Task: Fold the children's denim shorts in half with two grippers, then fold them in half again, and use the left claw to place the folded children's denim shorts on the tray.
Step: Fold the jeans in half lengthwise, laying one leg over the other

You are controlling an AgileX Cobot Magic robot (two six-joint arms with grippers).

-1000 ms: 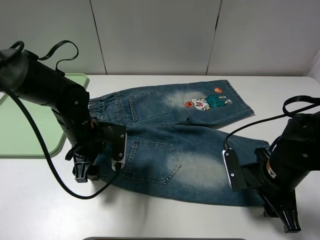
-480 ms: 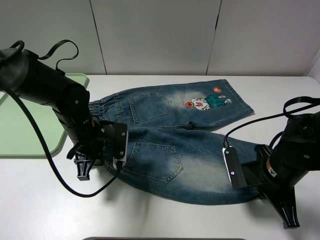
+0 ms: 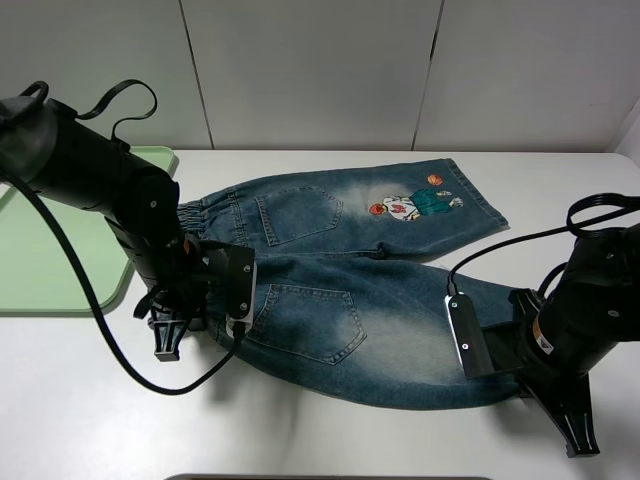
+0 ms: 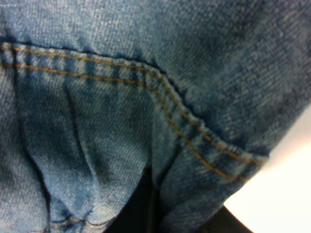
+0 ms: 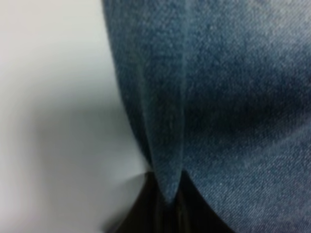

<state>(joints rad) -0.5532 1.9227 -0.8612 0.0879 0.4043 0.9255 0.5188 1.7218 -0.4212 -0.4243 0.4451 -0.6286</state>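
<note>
Closest to us, by the near right corner of the bench (image 3: 330, 440), the right end effector (image 5: 165, 206) is pressed together on the children's denim shorts (image 3: 330, 300). In its wrist view we see a fold of plain denim running down between the dark fingers, with white bench just beside it. In the high view this grip sits at the hem end of the near leg, and a soft shadow lies under that leg's near edge.

Towards the left edge of the bench, the left end effector (image 4: 146, 208) is likewise clamped on the shorts, at the near corner of the gathered waist. Its wrist view shows stitched, puckered denim bunched into the dark gap between the fingers. A black cable (image 3: 110, 340) loops from this arm down over the bench.

The shorts lie spread across the middle of the bench, waist to the left, legs to the right. We see the near back pocket (image 3: 305, 320) beside the left grip. Farther back are the second back pocket (image 3: 297, 212) and the cartoon figure (image 3: 415, 203) on the far leg, which lies flat.

At the far left edge sits the pale green tray (image 3: 40, 270), partly hidden by the left arm (image 3: 90, 170) and apart from the shorts. Grey wall panels (image 3: 310, 70) stand behind the bench
</note>
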